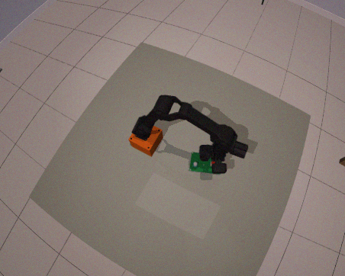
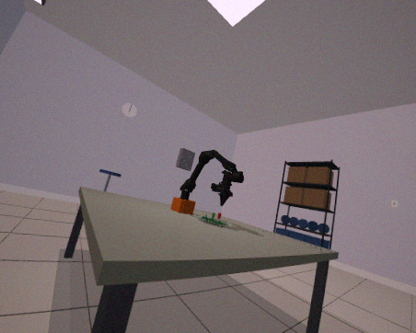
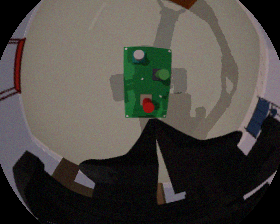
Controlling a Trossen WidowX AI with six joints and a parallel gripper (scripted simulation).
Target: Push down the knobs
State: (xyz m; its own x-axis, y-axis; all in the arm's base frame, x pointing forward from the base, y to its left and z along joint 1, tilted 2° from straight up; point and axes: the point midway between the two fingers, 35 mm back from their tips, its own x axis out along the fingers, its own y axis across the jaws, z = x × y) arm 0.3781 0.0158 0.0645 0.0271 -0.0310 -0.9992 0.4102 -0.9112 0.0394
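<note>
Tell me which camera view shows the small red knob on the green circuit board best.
The wrist view: the small red knob sits plainly on the green circuit board, just ahead of the shut gripper. The exterior view shows a tiny red speck under the gripper; the top view shows only a sliver beside the arm.

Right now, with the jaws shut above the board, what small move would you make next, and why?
Probably a straight descent onto the red knob. The shut gripper hangs above it, apart from the circuit board, and the wrist view shows that knob just ahead of the jaws.
</note>
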